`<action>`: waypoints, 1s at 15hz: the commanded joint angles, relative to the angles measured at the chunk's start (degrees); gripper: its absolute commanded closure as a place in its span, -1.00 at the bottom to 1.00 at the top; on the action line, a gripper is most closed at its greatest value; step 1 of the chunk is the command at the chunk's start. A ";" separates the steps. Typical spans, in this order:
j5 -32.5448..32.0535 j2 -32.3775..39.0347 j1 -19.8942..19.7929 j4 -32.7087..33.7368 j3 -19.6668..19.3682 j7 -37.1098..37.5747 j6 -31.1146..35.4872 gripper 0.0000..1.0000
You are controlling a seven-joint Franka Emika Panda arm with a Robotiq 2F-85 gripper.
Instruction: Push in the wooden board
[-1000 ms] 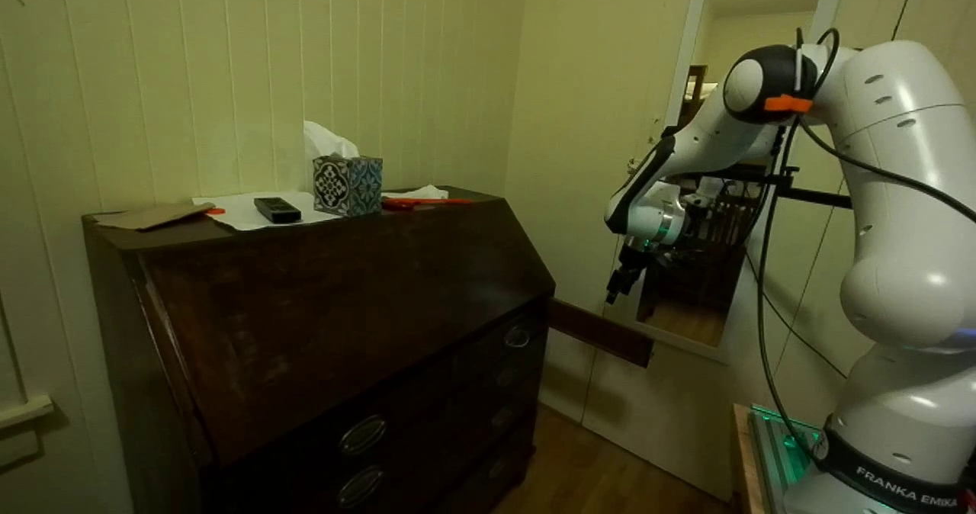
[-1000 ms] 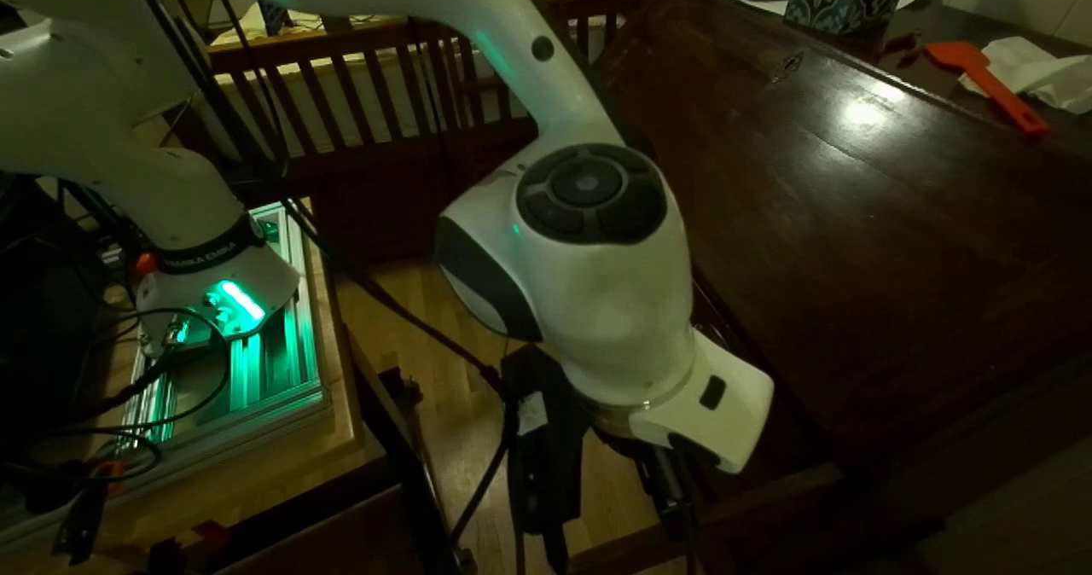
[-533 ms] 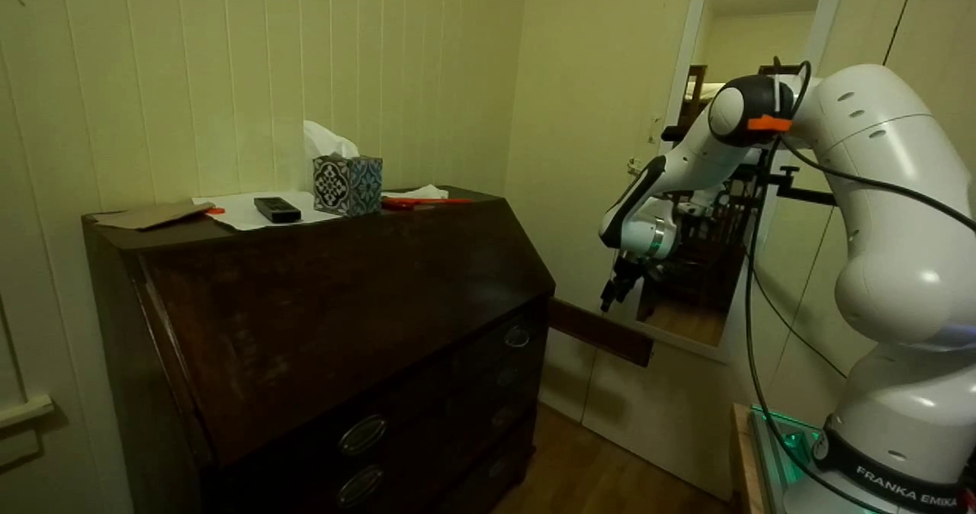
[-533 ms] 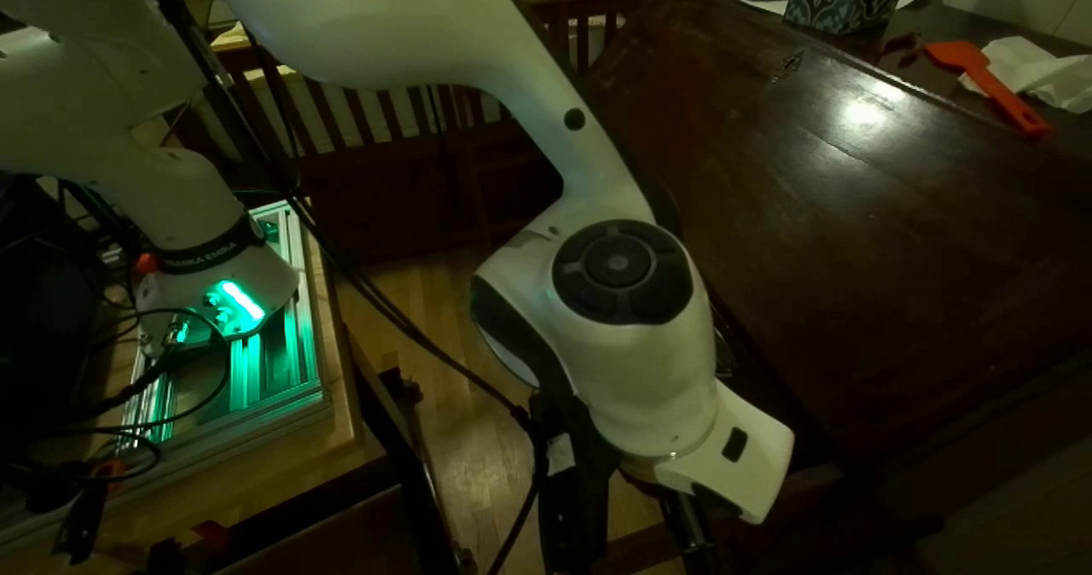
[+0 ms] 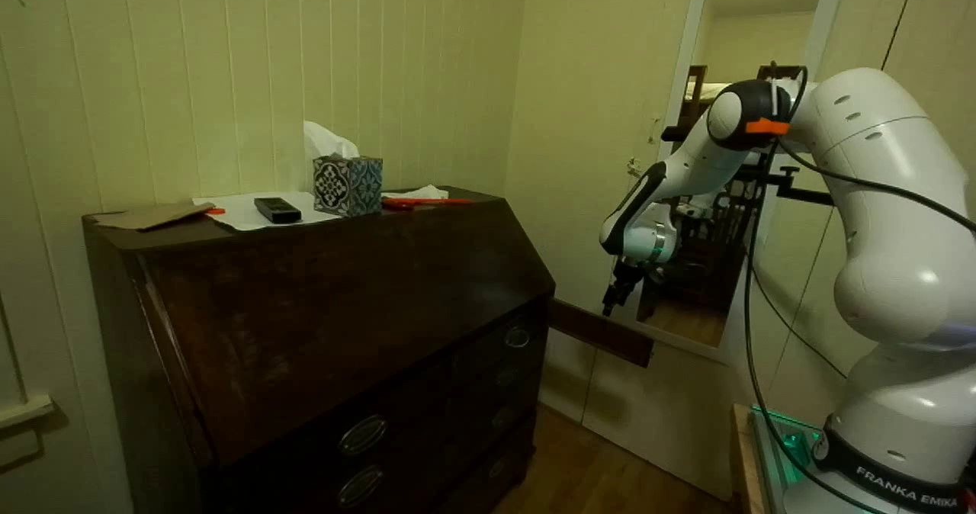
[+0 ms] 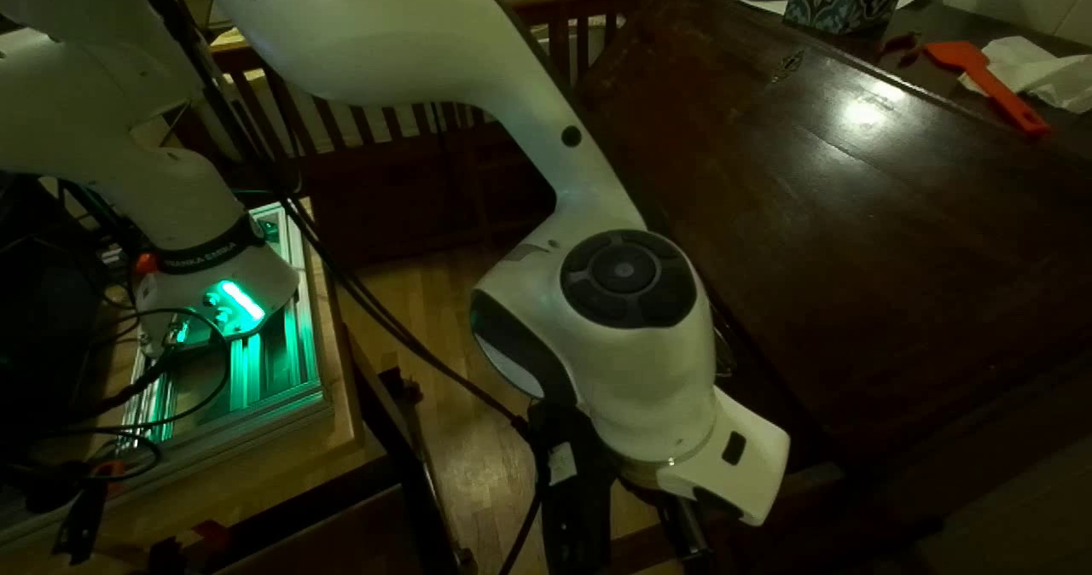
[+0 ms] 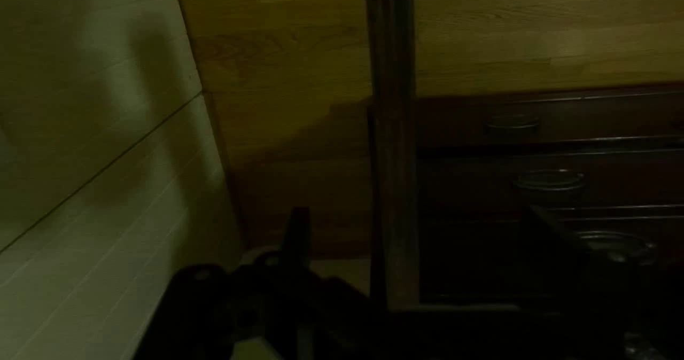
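The wooden board point(image 5: 598, 332) is a narrow dark brown slat that sticks out from the far front corner of the dark desk point(image 5: 351, 293). My gripper point(image 5: 608, 308) points down just above the board in an exterior view; I cannot tell whether it touches. In the wrist view the board point(image 7: 393, 135) shows edge-on as a long strip from the top toward the desk. My gripper point(image 7: 419, 210) is open there, with one dark finger point(image 7: 299, 226) on each side of the board's line. The right finger is hard to see in the dark.
Drawers with metal handles point(image 7: 550, 180) lie beside the board. A wall with a mirror point(image 5: 690, 285) stands behind the arm. A tissue box point(image 5: 347, 186), a remote point(image 5: 277, 210) and a red tool point(image 6: 990, 89) sit on the desk top.
The arm has lowered and come slightly toward the desk, mostly in the first half second, bringing my gripper closer to the board. The board has not visibly moved.
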 commanded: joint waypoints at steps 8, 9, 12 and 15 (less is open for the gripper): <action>-7.93 8.76 -3.95 6.74 1.10 3.74 0.49 -1.00; -8.22 9.26 -4.14 7.05 0.96 4.04 0.43 -1.00; -9.23 10.02 -4.73 7.47 0.58 5.03 0.33 -1.00; -10.41 10.23 -5.18 7.46 -0.14 5.94 -0.16 -0.97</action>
